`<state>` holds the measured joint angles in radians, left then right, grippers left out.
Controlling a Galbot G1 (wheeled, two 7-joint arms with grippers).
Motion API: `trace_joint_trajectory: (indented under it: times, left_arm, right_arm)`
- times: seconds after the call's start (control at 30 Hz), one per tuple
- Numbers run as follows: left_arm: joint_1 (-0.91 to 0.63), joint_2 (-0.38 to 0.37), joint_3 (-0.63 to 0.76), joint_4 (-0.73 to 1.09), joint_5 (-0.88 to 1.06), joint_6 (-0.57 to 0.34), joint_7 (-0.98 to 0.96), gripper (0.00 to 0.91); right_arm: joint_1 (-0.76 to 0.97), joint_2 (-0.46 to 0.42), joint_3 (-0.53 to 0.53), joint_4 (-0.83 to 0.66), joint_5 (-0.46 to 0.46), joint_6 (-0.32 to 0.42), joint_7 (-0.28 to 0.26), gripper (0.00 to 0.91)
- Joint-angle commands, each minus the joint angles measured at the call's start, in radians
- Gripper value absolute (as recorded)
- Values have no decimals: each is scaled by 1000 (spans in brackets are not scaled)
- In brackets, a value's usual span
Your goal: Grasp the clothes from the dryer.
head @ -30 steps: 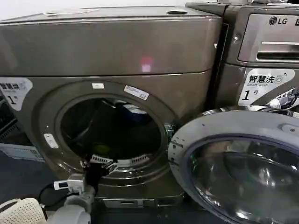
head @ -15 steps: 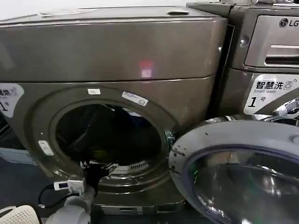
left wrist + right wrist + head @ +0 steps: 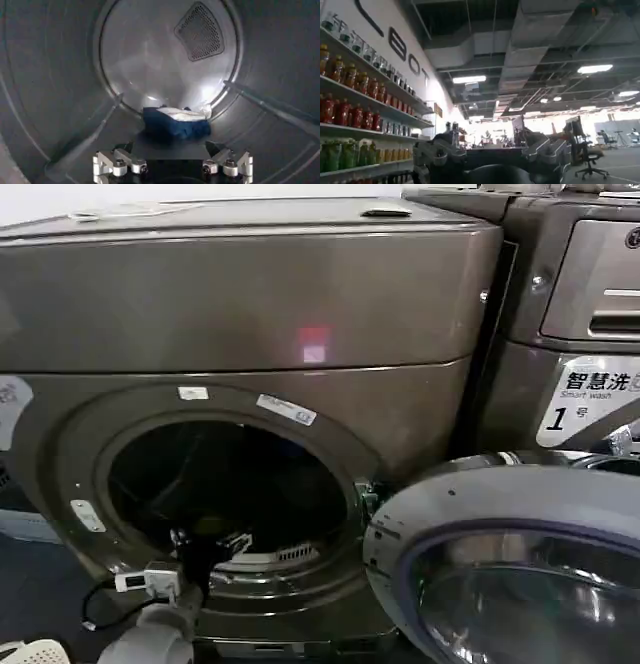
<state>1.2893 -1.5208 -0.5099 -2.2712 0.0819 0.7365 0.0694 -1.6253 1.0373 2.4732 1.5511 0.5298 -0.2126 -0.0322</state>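
Left gripper (image 3: 172,165) advanced, clothes (image 3: 176,123) just beyond

Carrier: the dryer (image 3: 250,294), a large bronze-grey machine across the left and centre of the head view, its round door swung open at lower right.
Inside surface: the drum (image 3: 45,90), smooth grey metal with raised ribs.
Lying on it: the clothes (image 3: 175,122), a dark navy piece with white fabric on top, lower centre of the left wrist view, at the foot of the back wall.
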Motion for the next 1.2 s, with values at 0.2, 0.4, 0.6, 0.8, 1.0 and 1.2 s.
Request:
trace_joint_trajectory:
  times: [0.2, 0.4, 0.6, 0.8, 1.0, 1.2]
  left_arm:
    - [-69, 8, -7, 75, 117, 49, 106, 907]
    - [-172, 14, -20, 192, 348, 8, 219, 907]
    - [-290, 77, -24, 346, 902, -293, 729, 907]
    - [-378, 96, -41, 375, 1256, -627, 1059, 907]
    - [-465, 93, -36, 400, 1340, -818, 1204, 907]
    - [-545, 92, -16, 471, 1321, -925, 1278, 907]
  right_arm:
    - [0, 6, -13, 1, 2, 32, -7, 907]
    - [6, 4, -26, 5, 0, 35, -8, 907]
    - [18, -9, -38, 9, -3, 35, -7, 907]
    - [5, -7, -32, 5, -2, 38, -12, 907]
    - [6, -10, -30, 8, -2, 37, -11, 907]
    - [7, 0, -33, 10, -2, 40, -11, 907]
